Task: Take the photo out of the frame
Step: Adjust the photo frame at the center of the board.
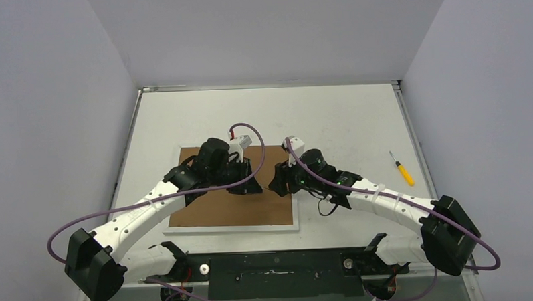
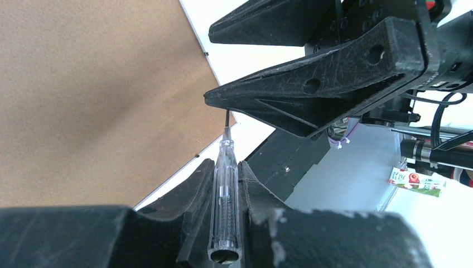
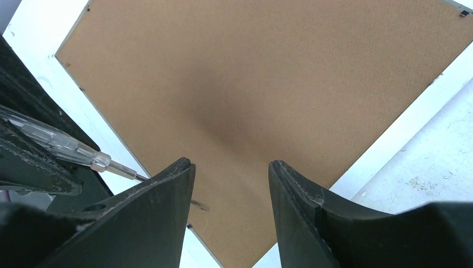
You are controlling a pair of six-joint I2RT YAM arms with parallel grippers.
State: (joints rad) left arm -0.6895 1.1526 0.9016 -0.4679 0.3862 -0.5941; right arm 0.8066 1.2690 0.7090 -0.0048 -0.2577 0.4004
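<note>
right wrist: frame (image 3: 251, 84) beneath parted right pincer (image 3: 231, 170); left pincer (image 2: 226, 166) grips screwdriver (image 2: 225, 218).

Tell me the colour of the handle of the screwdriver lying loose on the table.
Yellow. The screwdriver shows best in the top external view.

The frame (image 1: 242, 210) lies on the table (image 1: 343, 114), a loose screwdriver (image 1: 403, 168) to its right.

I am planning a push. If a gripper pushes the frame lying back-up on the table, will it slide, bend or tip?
The frame probably slides rather than tips: it lies flat and wide on the smooth table. It looks rigid along its white edge, so bending seems unlikely. The brown backing board looks thin and may flex if pressed mid-panel.
</note>
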